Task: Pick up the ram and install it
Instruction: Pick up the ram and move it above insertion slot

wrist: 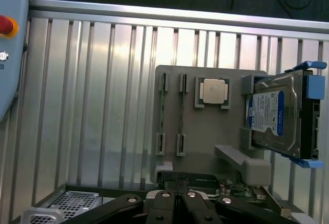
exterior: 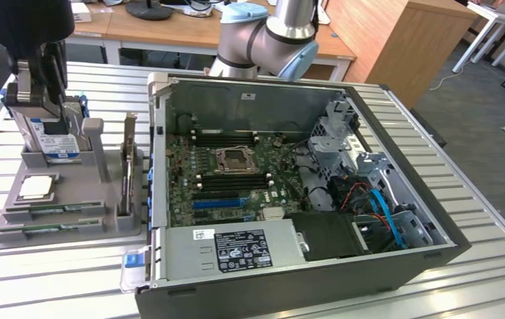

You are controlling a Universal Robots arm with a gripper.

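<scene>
On the bench [exterior: 48,282], in a grey tray [exterior: 8,238], the ram [exterior: 55,211] sits slotted, its long axis running three-to-nine in the exterior view. At the ram's twelve o'clock, the hand [wrist: 176,193] hangs with fingers pressed together, empty.

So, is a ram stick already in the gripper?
No, the shut gripper holds nothing; one ram stick and a second ram stick lie in the gray tray.

light: bright, even, overhead | glare: pale streaks along ribbed metal table [wrist: 92,106] in wrist view | shadows: soft, short beside grey tray [exterior: 66,229]; computer case [exterior: 252,100] interior dimmer near its front corner | background: dark beyond table edge
</scene>
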